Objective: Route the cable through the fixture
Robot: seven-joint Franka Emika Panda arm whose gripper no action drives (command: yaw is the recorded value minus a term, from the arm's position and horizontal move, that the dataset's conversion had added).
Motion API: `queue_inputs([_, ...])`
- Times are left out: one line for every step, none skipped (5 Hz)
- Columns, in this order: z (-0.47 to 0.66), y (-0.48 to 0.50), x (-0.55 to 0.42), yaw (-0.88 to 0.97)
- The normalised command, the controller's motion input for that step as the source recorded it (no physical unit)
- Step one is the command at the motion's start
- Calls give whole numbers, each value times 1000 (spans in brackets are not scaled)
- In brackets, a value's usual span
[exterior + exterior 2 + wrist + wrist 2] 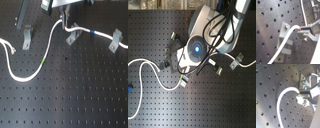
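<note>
The white cable [50,47] snakes over the black perforated board in the first exterior view. Its frayed end [10,49] lies at the first exterior view's left, and a green band [44,61] shows on the rising stretch. The cable climbs to my gripper [64,21] at the top, then runs across the middle grey fixture [73,35]. Past it come a blue band [92,32] and the right look-alike clip [116,39]. In the first wrist view my gripper [303,31] is shut on the cable [286,37], which crosses the fixture [284,43].
A third grey clip [26,36] stands at the first exterior view's left. In the second exterior view the arm [198,47] hides the board's middle. A cable loop [150,67] lies at the second exterior view's left, and a clip [235,60] stands at its right.
</note>
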Motion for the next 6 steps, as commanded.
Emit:
queue_inputs([1, -188, 53, 26])
queue_inputs([-202, -231, 194, 111])
queue_inputs([-275, -366, 132, 277])
queue_inputs([-263, -203, -4, 280])
queue_inputs([-369, -32, -257, 220])
queue_inputs([-418, -26, -404, 0])
